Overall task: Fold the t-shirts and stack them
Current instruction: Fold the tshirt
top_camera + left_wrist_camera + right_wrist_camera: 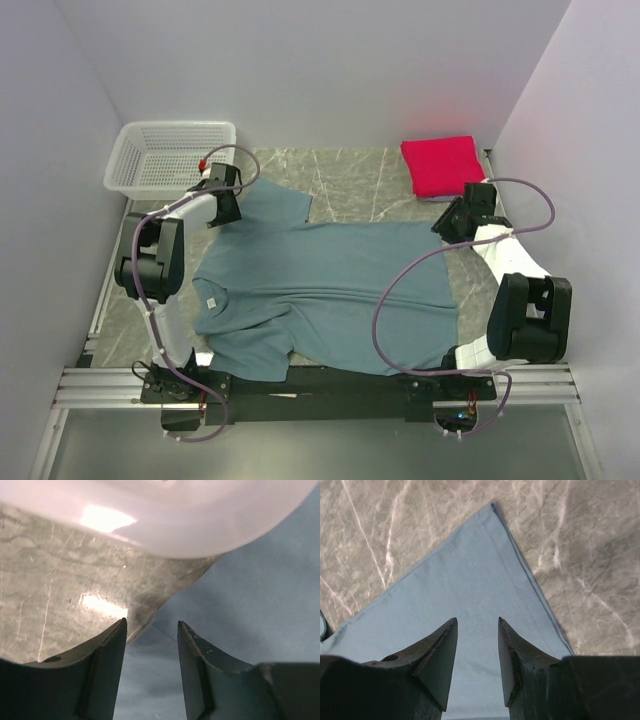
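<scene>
A teal-blue t-shirt point(330, 290) lies spread flat across the table, collar to the left, hem to the right. My left gripper point(226, 208) is open, low over its far sleeve by the basket; the left wrist view shows the cloth edge point(165, 605) between the open jaws. My right gripper point(447, 226) is open above the shirt's far hem corner point(492, 510), nothing held. A folded crimson-pink shirt point(442, 165) lies at the back right. The lavender shirt is beneath it, only an edge in view.
A white mesh basket point(170, 155) stands at the back left, its rim close over my left gripper point(165, 515). Marble tabletop point(350, 185) shows behind the shirt. Walls close in on both sides.
</scene>
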### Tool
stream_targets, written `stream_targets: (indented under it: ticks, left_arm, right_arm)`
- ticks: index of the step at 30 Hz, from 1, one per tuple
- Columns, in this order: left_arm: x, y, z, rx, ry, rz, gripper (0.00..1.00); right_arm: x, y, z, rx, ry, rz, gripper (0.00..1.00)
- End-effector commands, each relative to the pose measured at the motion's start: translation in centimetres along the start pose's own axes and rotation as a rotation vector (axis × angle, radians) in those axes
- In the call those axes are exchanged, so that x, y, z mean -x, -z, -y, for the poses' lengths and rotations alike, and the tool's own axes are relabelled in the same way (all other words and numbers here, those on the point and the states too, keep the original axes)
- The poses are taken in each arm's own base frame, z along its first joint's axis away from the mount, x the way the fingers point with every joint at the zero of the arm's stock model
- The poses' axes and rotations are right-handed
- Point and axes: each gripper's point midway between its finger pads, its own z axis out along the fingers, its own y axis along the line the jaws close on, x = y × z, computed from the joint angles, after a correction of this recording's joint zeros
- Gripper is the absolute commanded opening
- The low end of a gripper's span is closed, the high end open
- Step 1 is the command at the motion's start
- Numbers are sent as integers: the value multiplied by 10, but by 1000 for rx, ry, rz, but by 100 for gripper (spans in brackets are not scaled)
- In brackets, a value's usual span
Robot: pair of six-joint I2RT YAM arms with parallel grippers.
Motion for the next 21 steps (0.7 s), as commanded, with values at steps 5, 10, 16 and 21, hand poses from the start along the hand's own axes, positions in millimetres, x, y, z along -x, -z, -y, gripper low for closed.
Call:
stream_targets:
  ticks: [5,10,16,21]
  left_arm:
    - [13,-14,12,-50,-20,46,52]
    - [-1,-24,12,-59,-33,4,50]
    - [-19,-21,11,-79,-31,-45,38]
    - [-26,-20,9,-88,-43,-55,21]
  right_arm:
    - [17,2,-10,24,19,57,45]
    - [13,-3,-8,9,33,61,45]
    - [17,-5,-4,-22,42,79,45]
    - [31,-16,-2,-59,104,94,45]
